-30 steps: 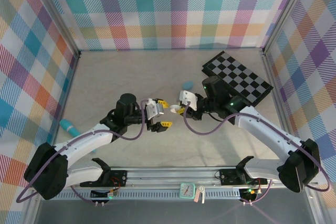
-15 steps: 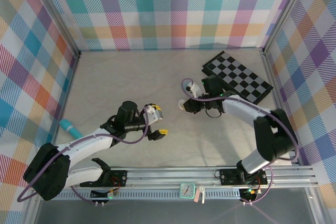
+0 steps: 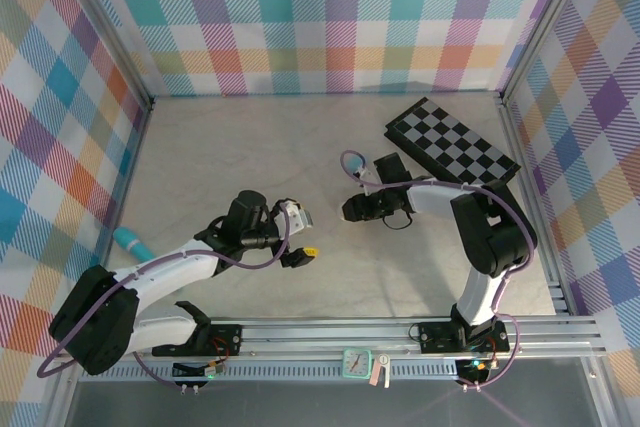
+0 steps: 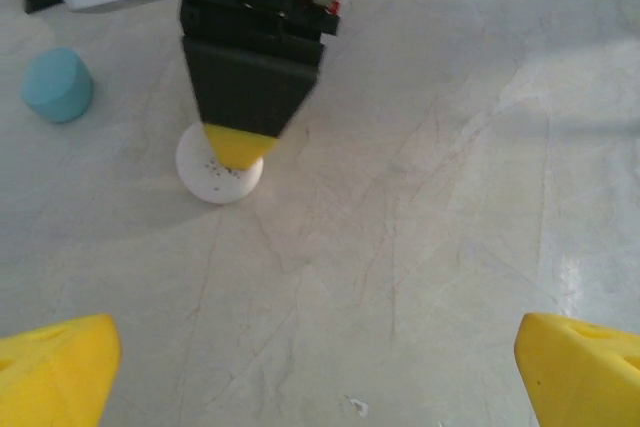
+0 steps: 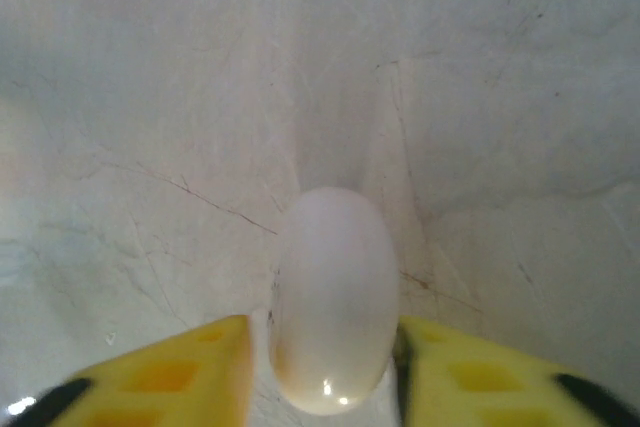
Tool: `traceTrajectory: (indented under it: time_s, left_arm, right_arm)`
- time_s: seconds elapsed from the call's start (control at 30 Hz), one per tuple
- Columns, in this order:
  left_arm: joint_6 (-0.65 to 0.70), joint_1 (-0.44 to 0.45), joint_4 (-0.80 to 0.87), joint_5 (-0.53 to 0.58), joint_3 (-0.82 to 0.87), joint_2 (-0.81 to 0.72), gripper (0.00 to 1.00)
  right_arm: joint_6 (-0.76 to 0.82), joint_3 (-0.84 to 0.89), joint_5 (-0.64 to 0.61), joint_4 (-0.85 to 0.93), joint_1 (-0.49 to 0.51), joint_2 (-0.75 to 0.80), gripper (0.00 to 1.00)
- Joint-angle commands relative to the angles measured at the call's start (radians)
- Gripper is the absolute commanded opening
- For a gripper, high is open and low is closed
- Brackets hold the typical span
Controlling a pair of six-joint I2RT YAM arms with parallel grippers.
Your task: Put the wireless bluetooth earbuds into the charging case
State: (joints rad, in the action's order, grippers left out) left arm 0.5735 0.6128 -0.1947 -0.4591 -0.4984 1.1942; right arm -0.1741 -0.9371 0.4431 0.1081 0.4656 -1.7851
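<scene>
A white charging case is being seen lying on the pale, crack-veined worktop [image 3: 250,147]. It is lying off the checkered board [image 3: 455,147], out past the board's corner on the side facing the left arm and somewhat nearer the arm bases than that corner. Through the right wrist camera it is being shown as a smooth, glossy, egg-shaped pebble, off-white, with a small bright glint at its near end. Through the left wrist camera it is being shown as round, and its top is peppered with tiny dark specks.

The right pincer [image 5: 325,357] is being held low over the worktop with its yellow-tipped fingers [image 5: 190,372] apart, one on each side of the case and just beside it. A thin strip of worktop is showing between one finger and the case. Whether the other finger is touching it cannot be told.

The left pincer [image 4: 320,372] is being held spread wide, with only bare worktop between its yellow tips. It is being pointed toward the case from the side away from the checkered board.

A teal object [image 4: 58,84], short, matte and rounded, is lying on the worktop apart from the white one. A longer teal object [image 3: 130,240] is lying well away from the checkered board, against the opposite wall.
</scene>
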Motion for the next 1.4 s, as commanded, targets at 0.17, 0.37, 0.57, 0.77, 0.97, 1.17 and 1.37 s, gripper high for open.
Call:
traceTrajectory:
  time_s: [0.17,0.37,0.57,0.77,0.97,1.17,1.37]
  left_arm:
    - [-0.204,-0.1,-0.305,0.329,0.122,-0.089,1.0]
    - [-0.288,-0.247,-0.44,0.47,0.203,-0.096,1.0]
    - [-0.384,-0.393,-0.624,0.488,0.26,0.01,1.0]
    - [-0.452,-0.503,-0.836,0.447,0.26,0.211,1.0]
    - [-0.513,-0.554,-0.939,0.456,0.219,0.387,0.99]
    - [-0.538,-0.558,-0.656,0.496,0.079,0.389,1.0]
    - [-0.539,-0.559,-0.648,0.498,0.077,0.386,1.0]
  right_arm:
    - [0.056,0.004,-0.163,-0.015,-0.025,0.185,0.82]
    - [0.137,0.191,-0.443,-0.217,-0.091,0.433,0.99]
    - [0.256,0.405,-0.595,-0.467,-0.21,0.553,0.99]
    - [0.211,0.554,-0.534,-0.769,-0.357,0.486,0.99]
    - [0.207,0.575,-0.451,-0.941,-0.416,0.349,0.99]
    - [0.179,0.54,-0.466,-0.965,-0.433,0.251,0.99]
    - [0.164,0.524,-0.432,-0.938,-0.457,0.246,0.99]
